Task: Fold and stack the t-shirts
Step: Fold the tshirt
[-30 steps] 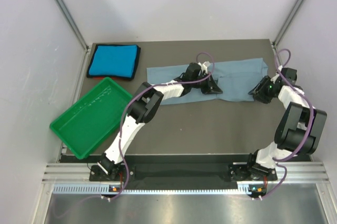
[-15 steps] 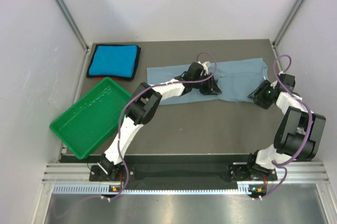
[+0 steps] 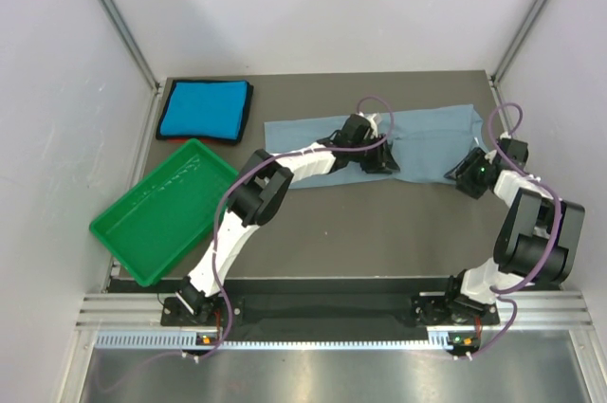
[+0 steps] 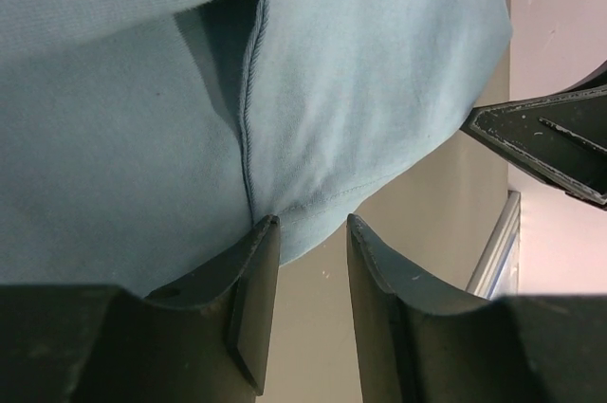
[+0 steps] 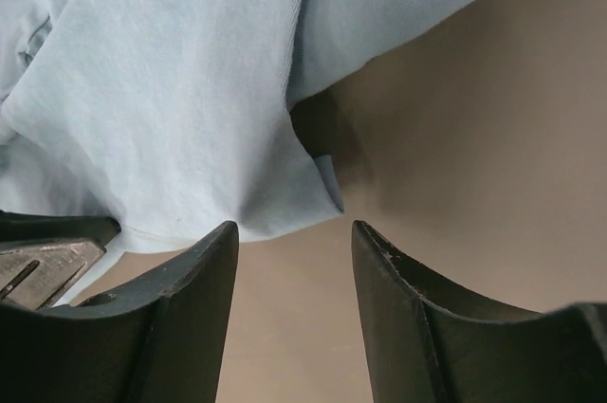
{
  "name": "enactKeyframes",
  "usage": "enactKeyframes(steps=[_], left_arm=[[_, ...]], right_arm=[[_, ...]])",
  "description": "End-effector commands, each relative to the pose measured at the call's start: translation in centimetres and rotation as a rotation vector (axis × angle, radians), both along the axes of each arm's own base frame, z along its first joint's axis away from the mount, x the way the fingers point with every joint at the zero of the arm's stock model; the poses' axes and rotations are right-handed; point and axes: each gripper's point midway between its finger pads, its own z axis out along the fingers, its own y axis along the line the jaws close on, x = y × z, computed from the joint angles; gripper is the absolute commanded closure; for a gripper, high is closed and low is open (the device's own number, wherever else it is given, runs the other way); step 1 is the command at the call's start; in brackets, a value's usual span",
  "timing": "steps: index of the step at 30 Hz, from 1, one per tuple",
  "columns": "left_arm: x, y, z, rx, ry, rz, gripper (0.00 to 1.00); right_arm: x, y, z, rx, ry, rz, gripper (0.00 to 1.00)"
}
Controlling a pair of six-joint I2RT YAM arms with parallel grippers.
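1. The left gripper (image 4: 311, 223) sits low at the near hem of the grey-blue t-shirt (image 3: 427, 142), roughly midway along its length. Its jaws stand only a narrow gap apart. Nothing but bare table (image 4: 313, 327) shows between them, so it holds nothing.
2. The hem lies right at that gripper's tips and meets the tip of one finger. A ribbed seam (image 4: 248, 119) runs straight away ahead of that finger, with a shadowed fold beside it.
3. The right gripper (image 5: 294, 228) is down at the same hem, off to the left gripper's right and near the shirt's end. Its jaws are spread wider, and again only table shows in the gap.
4. The cloth edge lies at the mouth of the right gripper's gap, just ahead of the tips. I cannot tell whether it touches them.
5. Beyond both hands the grey-blue shirt lies flat on the table as a long band.
6. The turquoise t-shirt (image 3: 202, 109) lies folded in a neat square far to the left of the left gripper, well apart from the grey-blue one.
7. A green tray (image 3: 166, 209) sits askew to the left of the left arm, nearer the arm bases than the turquoise shirt.
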Motion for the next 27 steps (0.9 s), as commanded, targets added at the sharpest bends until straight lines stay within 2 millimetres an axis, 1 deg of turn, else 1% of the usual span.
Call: enactKeyframes(steps=[1, 2, 3, 4, 8, 11, 15, 17, 18, 21, 24, 27], left_arm=[[0.1, 1.2, 0.8, 0.088, -0.038, 0.02, 0.59], [0.1, 1.5, 0.7, 0.103, -0.043, 0.028, 0.59], [0.3, 1.6, 1.3, 0.106, -0.058, 0.033, 0.59], [0.3, 1.8, 1.4, 0.112, -0.07, 0.036, 0.58], [0.2, 1.7, 2.2, 0.099, -0.082, 0.026, 0.58], [0.2, 1.5, 2.4, 0.089, -0.078, 0.02, 0.58], [0.1, 1.3, 2.9, 0.075, -0.08, 0.014, 0.58], [0.1, 1.3, 2.7, 0.076, -0.073, 0.013, 0.58], [-0.1, 1.1, 2.6, 0.072, -0.07, 0.008, 0.58], [-0.2, 0.9, 2.3, 0.059, -0.053, -0.001, 0.59], [-0.2, 0.9, 1.7, 0.062, -0.036, 0.002, 0.6], [-0.2, 0.7, 1.6, 0.055, -0.028, 0.002, 0.63]], right_arm=[[1.0, -0.3, 0.4, -0.012, -0.056, 0.008, 0.49], [1.0, -0.3, 0.4, -0.011, -0.058, 0.008, 0.49], [1.0, -0.3, 0.4, -0.011, -0.058, 0.008, 0.49], [0.9, -0.3, 0.3, -0.014, -0.054, 0.007, 0.49], [0.8, -0.4, 0.0, -0.014, -0.047, -0.001, 0.5], [0.8, -0.3, -0.4, -0.001, -0.041, -0.003, 0.54], [0.8, -0.2, -0.6, 0.008, -0.035, -0.001, 0.62], [0.9, -0.1, -0.6, 0.01, -0.039, -0.004, 0.66], [0.9, -0.1, -0.5, 0.013, -0.045, -0.002, 0.7], [1.1, 0.1, -0.2, 0.02, -0.054, 0.003, 0.75], [1.1, 0.1, 0.2, 0.02, -0.059, 0.004, 0.78], [1.2, 0.2, 0.5, 0.026, -0.069, 0.009, 0.8]])
